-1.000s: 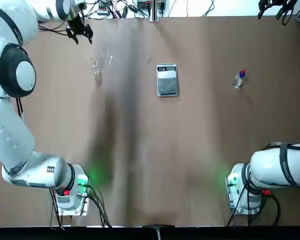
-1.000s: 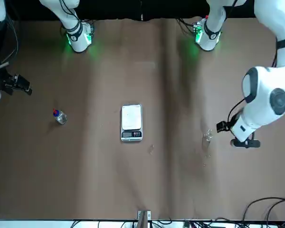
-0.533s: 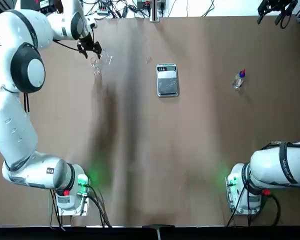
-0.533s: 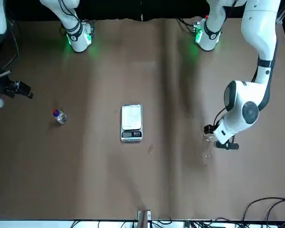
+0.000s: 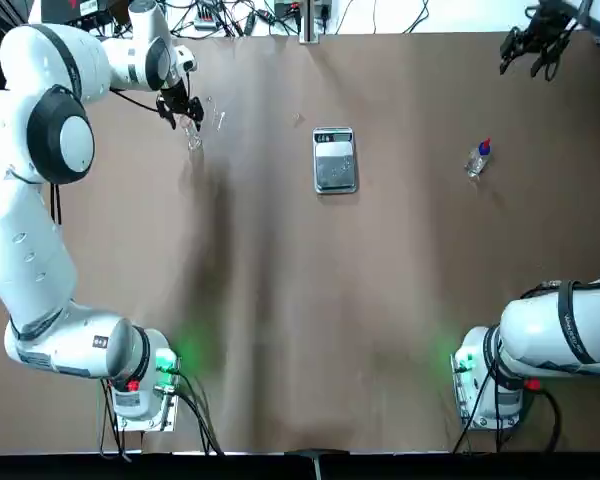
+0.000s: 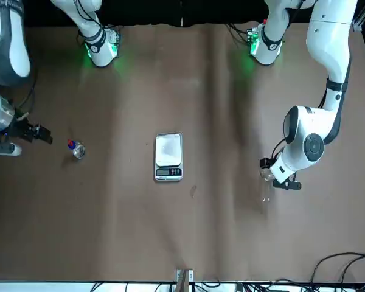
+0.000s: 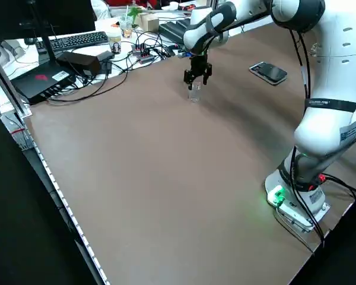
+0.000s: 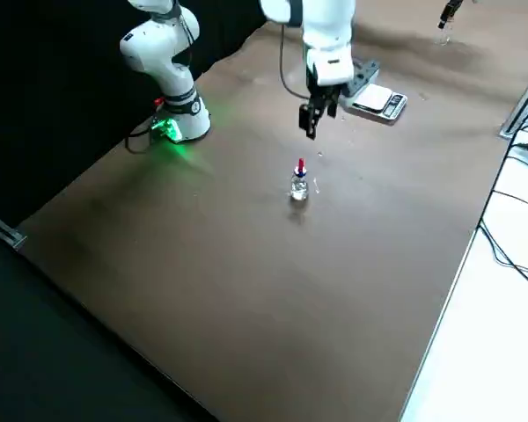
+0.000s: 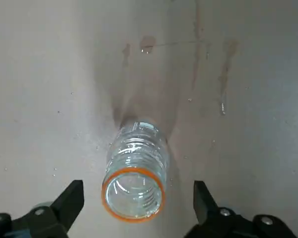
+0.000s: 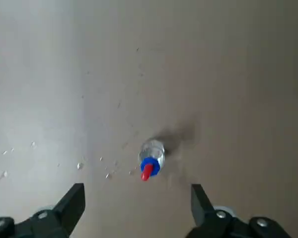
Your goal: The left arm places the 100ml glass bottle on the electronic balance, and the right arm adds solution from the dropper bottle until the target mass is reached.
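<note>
Top view: the left arm [image 5: 40,150] reaches across the far left of the brown surface [image 5: 280,300], and its left gripper [image 5: 180,108] hangs right over the 100ml glass bottle [image 5: 193,130]. In the left wrist view the bottle [image 9: 135,176] stands upright on the surface with its orange-rimmed open mouth facing the camera, between the two black fingers [image 9: 69,203], which are spread wide on either side of it and touch neither wall. A few small droplets and streaks mark the surface just beyond the bottle. The electronic balance [image 5: 335,160] lies near the middle of the far half of the surface, its pan bare and its display strip at the far end, well apart from both bottles. The dropper bottle [image 5: 478,158] stands upright to the right of the balance, blue cap and red tip up. The right gripper [image 5: 528,45] hovers high up, roughly above the dropper bottle; the right wrist view shows the dropper bottle [image 10: 150,161] well below, with the fingers [image 10: 72,201] spread apart and holding nothing.
</note>
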You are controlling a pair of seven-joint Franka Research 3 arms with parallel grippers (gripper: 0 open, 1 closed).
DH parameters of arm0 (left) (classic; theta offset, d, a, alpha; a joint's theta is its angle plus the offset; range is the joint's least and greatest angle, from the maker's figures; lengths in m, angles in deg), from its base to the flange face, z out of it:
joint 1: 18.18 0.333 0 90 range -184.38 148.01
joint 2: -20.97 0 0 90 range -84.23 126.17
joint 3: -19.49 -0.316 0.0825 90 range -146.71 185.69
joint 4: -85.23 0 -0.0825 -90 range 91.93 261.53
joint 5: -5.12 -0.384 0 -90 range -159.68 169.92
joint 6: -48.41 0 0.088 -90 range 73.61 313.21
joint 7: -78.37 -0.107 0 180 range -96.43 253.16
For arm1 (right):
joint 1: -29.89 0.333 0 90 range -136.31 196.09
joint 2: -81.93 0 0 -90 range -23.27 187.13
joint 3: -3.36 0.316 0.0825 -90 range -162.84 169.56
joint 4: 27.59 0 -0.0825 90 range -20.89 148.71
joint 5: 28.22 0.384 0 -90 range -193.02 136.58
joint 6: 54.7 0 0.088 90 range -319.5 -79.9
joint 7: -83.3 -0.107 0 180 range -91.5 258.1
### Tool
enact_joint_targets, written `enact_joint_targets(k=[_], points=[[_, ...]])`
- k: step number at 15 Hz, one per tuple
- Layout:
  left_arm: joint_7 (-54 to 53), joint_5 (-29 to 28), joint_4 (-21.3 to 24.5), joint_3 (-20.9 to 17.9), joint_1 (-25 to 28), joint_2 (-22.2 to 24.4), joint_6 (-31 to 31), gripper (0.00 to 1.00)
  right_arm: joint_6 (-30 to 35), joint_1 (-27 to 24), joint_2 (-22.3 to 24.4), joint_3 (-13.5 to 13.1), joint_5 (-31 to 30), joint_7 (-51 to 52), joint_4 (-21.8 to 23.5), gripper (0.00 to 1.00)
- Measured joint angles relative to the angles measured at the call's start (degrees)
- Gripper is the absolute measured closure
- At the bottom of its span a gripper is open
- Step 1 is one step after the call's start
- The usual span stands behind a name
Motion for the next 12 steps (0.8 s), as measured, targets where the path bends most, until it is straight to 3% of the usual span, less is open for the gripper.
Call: enact_joint_targets(k=[4,8,10,12], points=[[0.04,0.0,0.01,0.0,-0.02,0.0,0.0,0.13,-11.13,-1.02,-1.04,-0.11,0.0,0.02,8.12,0.1],[0.17,-0.01,0.0,0.01,-0.11,0.01,0.05,0.48,-12.13,-1.18,-2.25,-0.04,-0.02,0.17,10.35,0.16],[0.18,-0.01,-0.03,0.01,-0.1,0.01,0.07,0.49,-12.13,-1.16,-3.27,0.04,-0.07,0.35,11.14,0.26],[0.18,-0.01,-0.05,0.01,-0.11,0.01,0.18,0.49,-12.13,-1.16,-3.82,0.05,-0.55,0.57,12.02,0.3]])
